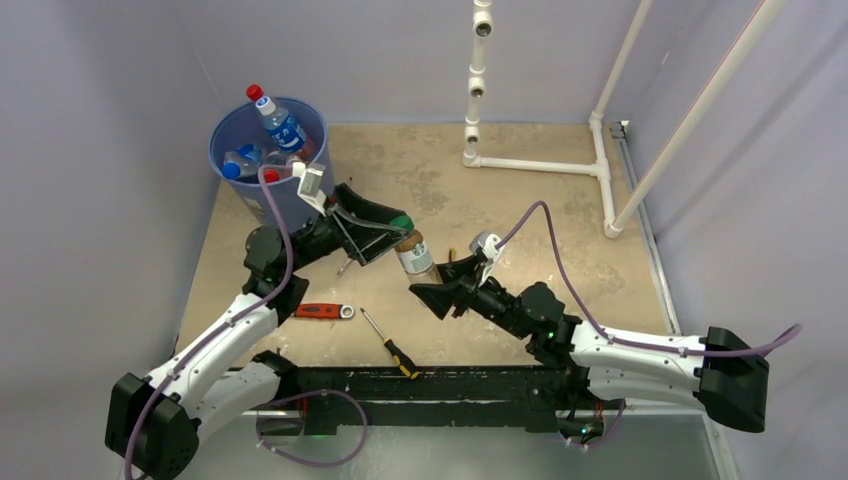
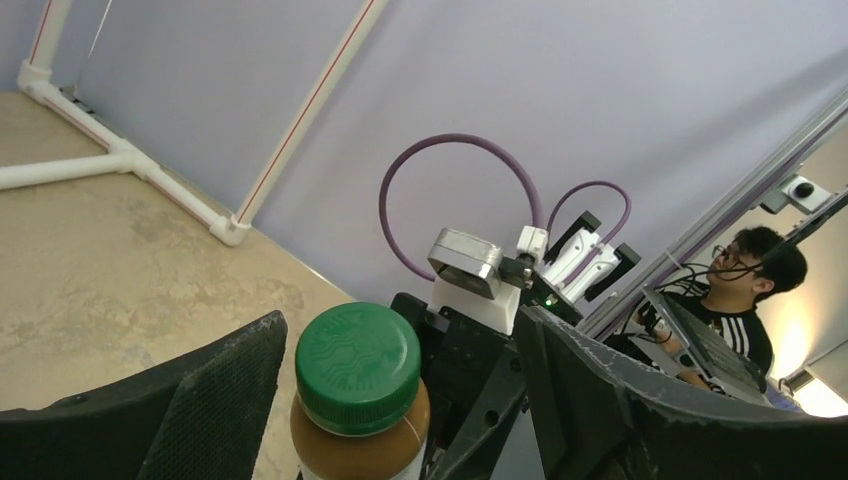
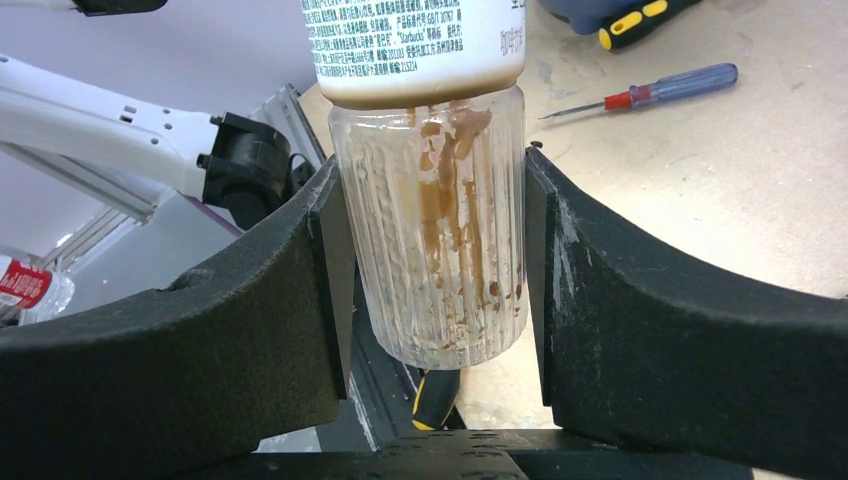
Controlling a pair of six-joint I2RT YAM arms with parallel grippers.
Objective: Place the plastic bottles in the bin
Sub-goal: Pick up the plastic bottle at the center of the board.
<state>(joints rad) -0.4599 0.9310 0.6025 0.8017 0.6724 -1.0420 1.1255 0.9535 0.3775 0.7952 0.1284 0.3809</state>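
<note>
A coffee bottle [image 1: 415, 256] with a green cap [image 2: 358, 365], white label and brown-streaked ribbed clear base [image 3: 440, 250] hangs tilted above the table's middle. My right gripper [image 1: 432, 290] is shut on its base, pads pressing both sides [image 3: 432, 170]. My left gripper [image 1: 398, 228] is open around the cap with a gap on each side [image 2: 400, 320]; its fingers [image 2: 200, 400] do not touch the cap. The blue bin [image 1: 232, 130] stands at the far left and holds several clear bottles, one with a red cap [image 1: 275, 118] sticking up.
A red-handled tool [image 1: 322, 311] and a black-and-yellow screwdriver [image 1: 392, 345] lie near the front edge. A blue-and-red screwdriver [image 3: 660, 88] lies on the table. A white pipe frame [image 1: 540, 165] stands at the back right. A person [image 2: 745, 290] sits beyond the table.
</note>
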